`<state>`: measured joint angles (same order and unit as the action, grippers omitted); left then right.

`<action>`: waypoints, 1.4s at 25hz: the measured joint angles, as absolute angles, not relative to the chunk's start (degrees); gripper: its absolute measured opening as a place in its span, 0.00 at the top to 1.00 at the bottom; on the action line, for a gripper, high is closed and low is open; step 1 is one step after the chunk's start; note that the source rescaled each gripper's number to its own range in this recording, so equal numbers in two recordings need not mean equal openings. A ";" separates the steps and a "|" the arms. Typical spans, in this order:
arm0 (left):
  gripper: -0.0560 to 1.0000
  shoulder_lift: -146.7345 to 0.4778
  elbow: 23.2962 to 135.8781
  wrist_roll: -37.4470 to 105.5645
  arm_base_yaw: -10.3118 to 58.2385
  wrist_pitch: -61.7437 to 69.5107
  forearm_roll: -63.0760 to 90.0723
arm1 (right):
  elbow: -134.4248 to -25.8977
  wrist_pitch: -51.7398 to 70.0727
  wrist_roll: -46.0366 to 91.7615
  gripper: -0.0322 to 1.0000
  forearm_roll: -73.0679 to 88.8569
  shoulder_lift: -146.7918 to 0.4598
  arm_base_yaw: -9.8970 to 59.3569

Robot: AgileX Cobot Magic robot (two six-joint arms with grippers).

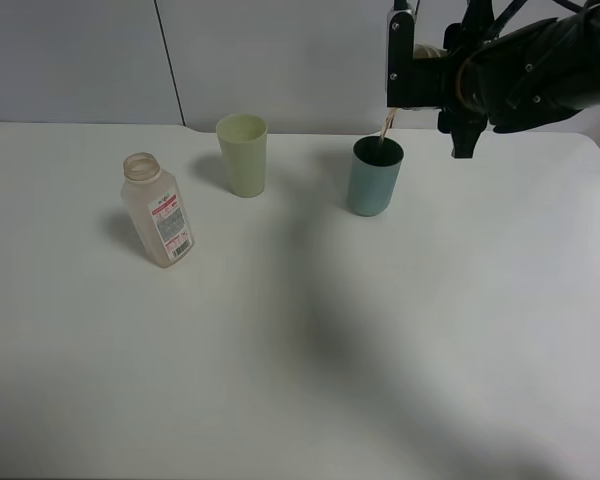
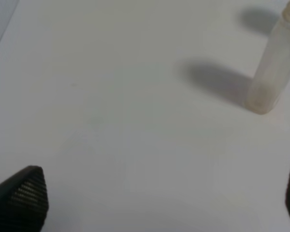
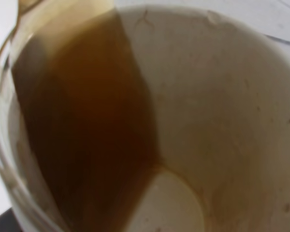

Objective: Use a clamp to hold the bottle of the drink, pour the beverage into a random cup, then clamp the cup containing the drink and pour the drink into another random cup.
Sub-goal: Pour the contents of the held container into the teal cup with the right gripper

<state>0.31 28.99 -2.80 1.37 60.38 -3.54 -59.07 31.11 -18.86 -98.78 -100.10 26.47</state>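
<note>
Tipping the blue-and-white cup (image 1: 397, 60) on its side, right clamp (image 1: 420, 75) pinched on it at two o'clock of the table (image 1: 300, 380), streaming brown drink (image 3: 87, 130) into the teal tumbler (image 1: 373, 178) just below. Standing at nine o'clock, the bottle (image 1: 160, 212), with the yellow-green tumbler (image 1: 243, 154) at eleven. Spread wide over bare tabletop near the bottle, left clamp (image 2: 159, 203), holding nothing.

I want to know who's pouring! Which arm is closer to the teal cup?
The right. Its gripper hangs just above the teal cup, tipping a drink in. The left arm is outside the high view; its camera shows only the bottle.
</note>
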 joint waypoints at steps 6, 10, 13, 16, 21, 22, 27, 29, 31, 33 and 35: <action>0.00 0.31 28.99 -2.80 1.37 60.38 -3.54 | -59.07 31.21 -16.01 0.96 -98.87 -100.10 26.47; 0.00 0.31 28.99 -2.80 1.37 60.38 -3.54 | -59.07 31.12 -13.10 0.96 -98.91 -100.10 26.47; 0.00 0.31 28.99 -2.80 1.37 60.38 -3.54 | -59.07 31.12 -10.78 0.96 -98.91 -100.10 26.47; 0.00 0.31 28.99 -2.80 1.37 60.38 -3.54 | -59.07 31.09 -9.74 0.96 -98.91 -100.10 26.47; 0.00 0.31 28.99 -2.80 1.37 60.38 -3.54 | -59.07 31.04 -8.93 0.96 -98.91 -100.10 26.47; 0.00 0.31 28.99 -2.80 1.37 60.38 -3.54 | -59.07 31.04 -8.93 0.96 -98.91 -100.10 26.47; 0.00 0.31 28.99 -2.80 1.37 60.38 -3.54 | -59.07 30.91 -8.70 0.96 -98.91 -100.10 26.47; 0.00 0.31 28.99 -2.80 1.37 60.38 -3.54 | -59.07 30.73 -8.09 0.96 -98.91 -100.10 26.47; 0.00 0.31 28.99 -2.80 1.37 60.38 -3.54 | -59.07 30.63 -7.61 0.96 -98.91 -100.10 26.47; 0.00 0.31 28.99 -2.80 1.37 60.38 -3.54 | -59.07 30.24 -6.14 0.96 -98.91 -100.10 26.47; 0.00 0.31 28.99 -2.80 1.37 60.38 -3.54 | -59.07 29.70 -4.85 0.96 -98.93 -100.10 26.47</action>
<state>0.31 28.99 -2.80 1.37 60.38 -3.54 -59.07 29.70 -4.85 -98.93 -100.10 26.47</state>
